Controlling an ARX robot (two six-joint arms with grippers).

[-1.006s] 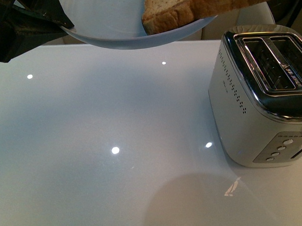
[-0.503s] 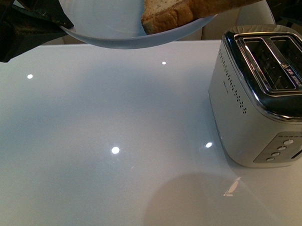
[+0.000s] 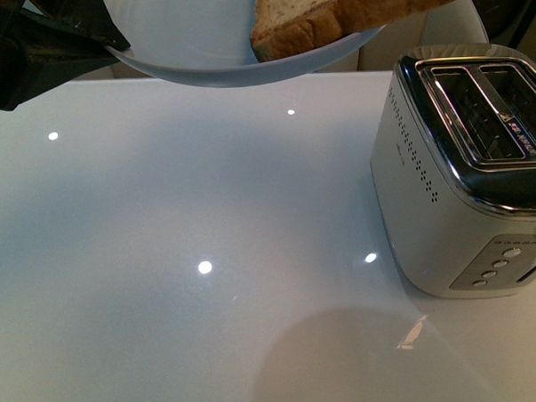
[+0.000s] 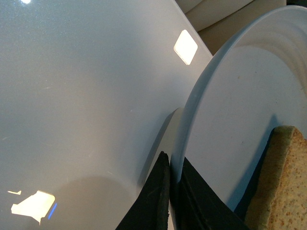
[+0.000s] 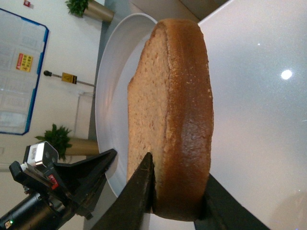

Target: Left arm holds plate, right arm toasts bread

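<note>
bread (image 5: 168, 120) pinched across crust edge between your right gripper (image 5: 176, 194) fingers, both pressed on slice. slice lies over plate (image 3: 199, 44), one corner overhanging rim toward toaster (image 3: 463, 175); you cannot tell if it touches plate. your left gripper (image 4: 173, 184) clamps plate rim, one finger each side. plate held above table (image 3: 164, 259), beyond and left of toaster. toaster upright on table, two slots facing up.

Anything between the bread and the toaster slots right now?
Nothing visible. The right gripper pinches the bread over the plate. The toaster stands lower, on the robot's right, and its slots face up with nothing showing in them.
</note>
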